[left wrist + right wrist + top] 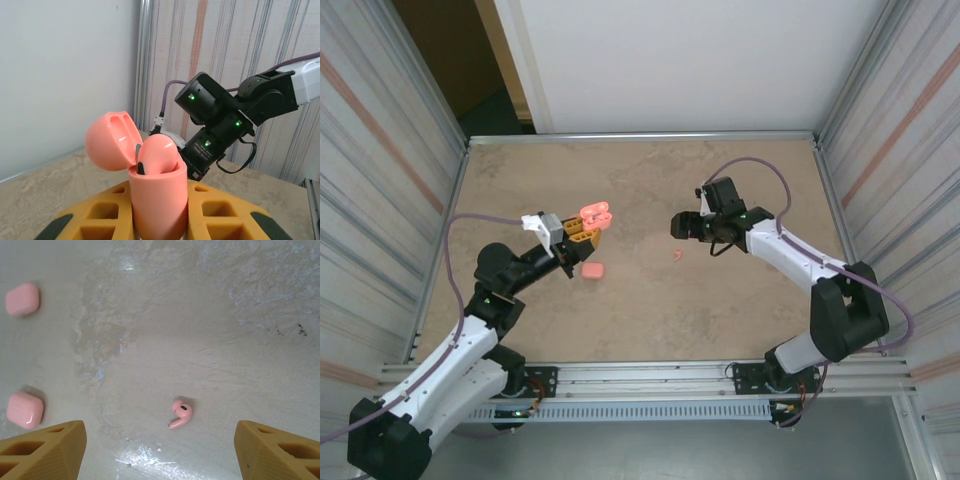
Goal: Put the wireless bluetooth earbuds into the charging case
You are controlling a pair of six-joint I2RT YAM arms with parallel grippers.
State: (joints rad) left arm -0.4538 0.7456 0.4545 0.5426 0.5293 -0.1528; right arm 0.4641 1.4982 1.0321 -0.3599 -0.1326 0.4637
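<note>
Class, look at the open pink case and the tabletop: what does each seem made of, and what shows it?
The pink case: probably smooth moulded plastic, fairly glossy; a bright glint sits on its lid. The tabletop: mottled beige, stone-look, perhaps laminate; shiny patches reflect light, material unsure.

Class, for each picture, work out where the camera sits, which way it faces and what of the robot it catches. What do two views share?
Top external: above and behind the bases, looking down on the table; left arm and right arm show.
Left wrist: faces across toward the right arm; left gripper shut on the open charging case.
Right wrist: faces down at the table; open right gripper frames it.
Shared: the earbud, top and right wrist views.
</note>
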